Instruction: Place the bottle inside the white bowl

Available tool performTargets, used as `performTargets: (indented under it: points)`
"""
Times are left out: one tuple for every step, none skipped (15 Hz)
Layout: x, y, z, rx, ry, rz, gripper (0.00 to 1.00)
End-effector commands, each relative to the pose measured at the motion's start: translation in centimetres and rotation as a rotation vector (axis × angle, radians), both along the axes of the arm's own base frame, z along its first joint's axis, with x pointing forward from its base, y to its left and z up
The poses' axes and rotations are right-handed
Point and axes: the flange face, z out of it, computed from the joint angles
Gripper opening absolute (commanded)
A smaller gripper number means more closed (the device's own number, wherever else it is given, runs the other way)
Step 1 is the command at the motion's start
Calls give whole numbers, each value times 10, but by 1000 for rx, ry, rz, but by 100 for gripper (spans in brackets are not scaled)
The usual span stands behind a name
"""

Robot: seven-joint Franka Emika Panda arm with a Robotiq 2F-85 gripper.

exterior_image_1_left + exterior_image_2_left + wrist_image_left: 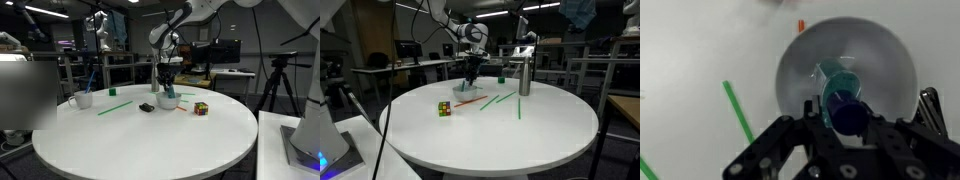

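Blue-topped, green-bodied small bottle (840, 95) with its top end in the jaws of my black pincer (848, 122), whether clamped I can't tell, smooth white round bowl (790, 72) directly beneath it; I judge only lowering and release remain.

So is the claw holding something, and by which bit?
Cannot tell: the bottle has its dark end inside the gripper, over the white bowl, but no pinch is visible.

The wrist view is soft throughout. The hand (843, 138) is cut off at the six o'clock edge and hides the near end of the bottle (840, 92) and the six o'clock rim of the white bowl (800, 60). Whether its fingers press the bottle cannot be told. In both exterior views the bottle is small but visible.
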Motion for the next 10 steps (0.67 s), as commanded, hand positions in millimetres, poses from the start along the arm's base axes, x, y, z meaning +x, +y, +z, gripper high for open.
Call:
performTargets:
  points:
    - [8,-9,-8,41,38,-19,9]
    - [9,-10,-11,43,44,-21,9]
    - [9,-11,-16,44,50,-23,9]
    - [9,-11,-18,47,56,-24,9]
    - [9,-11,-21,50,63,-26,9]
    - [10,-12,-23,51,70,-27,9]
    - [10,-12,-23,51,77,-28,9]
    - [11,-13,-25,49,82,-28,9]
    - [11,-13,-25,50,84,-27,9]
    - [12,-13,-24,46,87,-27,59]
